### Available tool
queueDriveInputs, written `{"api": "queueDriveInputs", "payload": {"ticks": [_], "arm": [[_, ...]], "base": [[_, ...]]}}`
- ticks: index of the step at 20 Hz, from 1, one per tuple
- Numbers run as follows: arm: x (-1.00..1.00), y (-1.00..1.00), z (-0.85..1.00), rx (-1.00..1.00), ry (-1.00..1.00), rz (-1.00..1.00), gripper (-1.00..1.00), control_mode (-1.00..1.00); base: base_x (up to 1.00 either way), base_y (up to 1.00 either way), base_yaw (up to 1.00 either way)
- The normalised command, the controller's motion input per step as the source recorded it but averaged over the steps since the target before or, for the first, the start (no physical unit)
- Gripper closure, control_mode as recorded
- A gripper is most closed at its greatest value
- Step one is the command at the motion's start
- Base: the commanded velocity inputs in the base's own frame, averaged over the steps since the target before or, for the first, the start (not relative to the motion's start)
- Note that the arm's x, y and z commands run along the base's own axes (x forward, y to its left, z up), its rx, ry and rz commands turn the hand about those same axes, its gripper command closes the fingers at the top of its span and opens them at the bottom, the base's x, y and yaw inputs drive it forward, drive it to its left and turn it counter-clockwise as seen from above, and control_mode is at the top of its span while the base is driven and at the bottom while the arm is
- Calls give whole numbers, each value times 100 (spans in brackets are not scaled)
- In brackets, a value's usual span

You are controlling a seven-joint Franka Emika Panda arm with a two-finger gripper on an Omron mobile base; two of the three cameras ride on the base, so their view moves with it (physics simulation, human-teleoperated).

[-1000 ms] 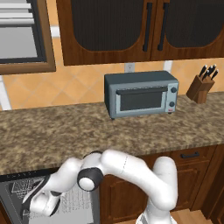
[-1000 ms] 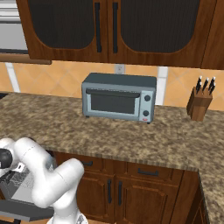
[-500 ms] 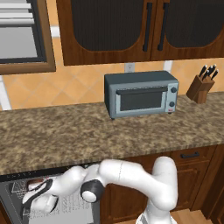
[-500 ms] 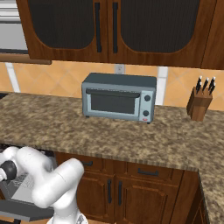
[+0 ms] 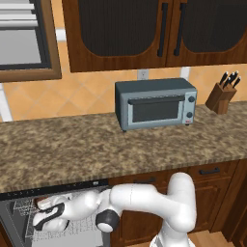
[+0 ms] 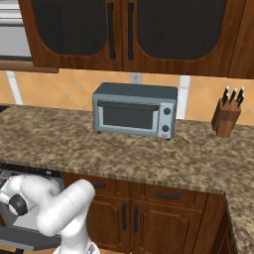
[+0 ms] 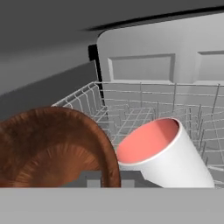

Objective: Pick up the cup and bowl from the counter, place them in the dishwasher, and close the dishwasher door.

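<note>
Claw: my claw (image 5: pixel 39 216) is low inside the open dishwasher (image 5: pixel 29 212), clenched on the rim of the bowl (image 7: pixel 57 146); the fingertips themselves show on either side of the rim in the hand view.
Bowl: dark brown, held on edge just above the wire rack (image 7: pixel 131 109), not yet set down.
Cup: the white cup (image 7: pixel 164 151) lies tipped on its side in the rack, pink mouth toward me, just beside the bowl; I cannot tell whether they touch.
Risk: if I let go with the bowl standing on edge, I judge its rounded underside may roll it into the cup or off the tines.
Risk two: lifting out carelessly could catch the arm on the underside of the surface (image 5: pixel 120 144) above.
Room: rack wall near on the bowl's side, open wire floor toward the back; little height overhead.
Door: dishwasher door (image 6: pixel 30 238) lies open below the arm; my arm must leave before it can shut.
</note>
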Motion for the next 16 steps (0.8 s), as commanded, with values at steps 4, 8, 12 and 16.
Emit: {"api": "queueDriveInputs", "payload": {"ticks": [4, 8, 12, 16], "arm": [[2, 8, -16, 0, -6, -19, 100, -100], [35, 43, -51, 0, -27, -50, 100, -100], [25, 67, -33, 0, -50, -53, 100, -100], [46, 61, -54, 0, -34, -49, 100, -100]], "base": [[0, 0, 0], [0, 0, 0], [0, 0, 0], [0, 0, 0]]}}
